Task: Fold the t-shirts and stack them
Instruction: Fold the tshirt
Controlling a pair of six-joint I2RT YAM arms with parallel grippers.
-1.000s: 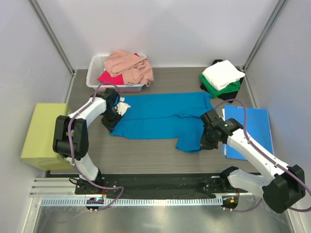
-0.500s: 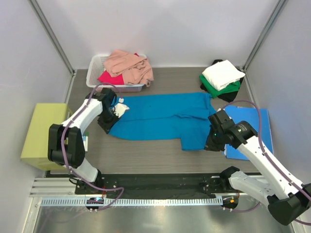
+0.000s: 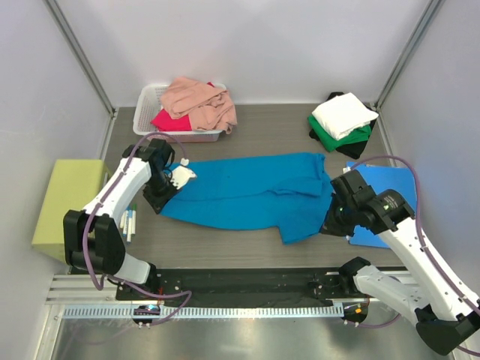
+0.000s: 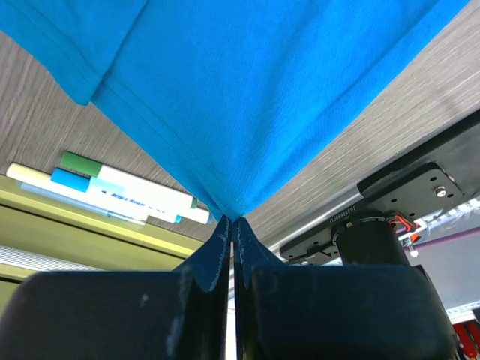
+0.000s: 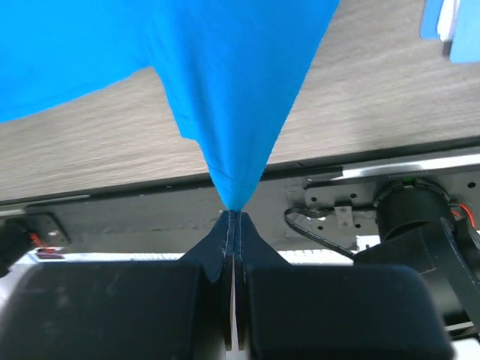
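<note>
T-shirt (image 3: pixel 247 196), teal-blue, lies crosswise, left end effector (image 4: pixel 231 221) and right end effector (image 5: pixel 232 214) clamped on its ends.

Cell was boxed in by plain pale walls: back wall (image 3: pixel 247 45), left wall (image 3: pixel 37 97), right wall (image 3: pixel 446 112). An aluminium post ran up each rear corner: left post (image 3: pixel 79 52), right post (image 3: pixel 409 49). Worktop (image 3: pixel 225 244) was matte grey-brown wood-grain. Yellow-green block (image 3: pixel 64 202) sat at the worktop's left edge, by the left wall. Flat blue sheet (image 3: pixel 390 177) lay on the right side. White slatted basket (image 3: pixel 148 101) stood at back left. Along the near edge ran a black base plate (image 3: pixel 240 281), then a slotted white rail (image 3: pixel 225 309), then a brushed steel sheet (image 3: pixel 247 341). Lighting was even and diffuse; shadows soft and short.
</note>
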